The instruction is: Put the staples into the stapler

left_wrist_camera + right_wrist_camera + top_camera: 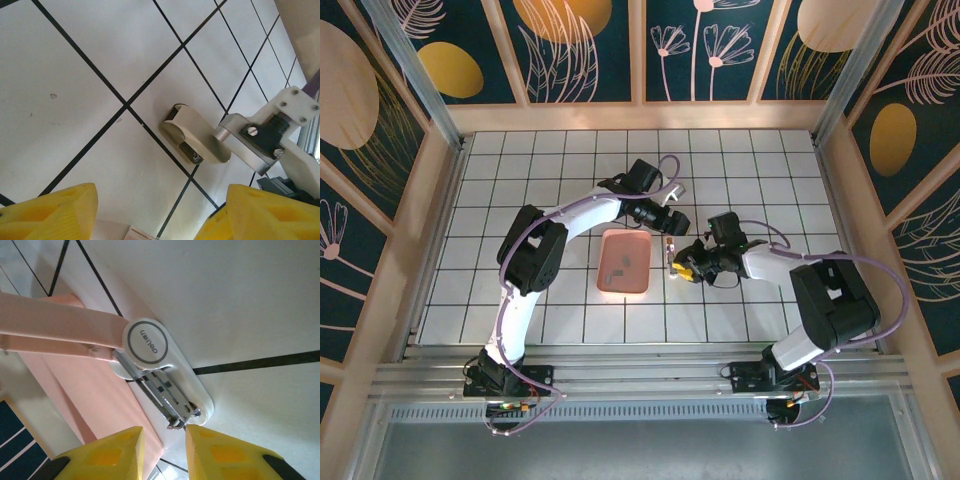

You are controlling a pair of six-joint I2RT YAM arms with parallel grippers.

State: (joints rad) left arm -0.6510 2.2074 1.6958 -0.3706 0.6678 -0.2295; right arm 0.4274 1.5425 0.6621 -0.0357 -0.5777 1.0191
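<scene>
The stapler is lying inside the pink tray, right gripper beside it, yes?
No. The stapler lies on the tiled table just right of the pink tray, not inside it; the top external view shows this. The right gripper is beside it.

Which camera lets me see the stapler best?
The right wrist view: the stapler is close and flipped open, showing its white base, metal track and pink top. The top external view shows a tiny speck beside the pink tray. The left wrist view shows at most a sliver of the stapler.
</scene>
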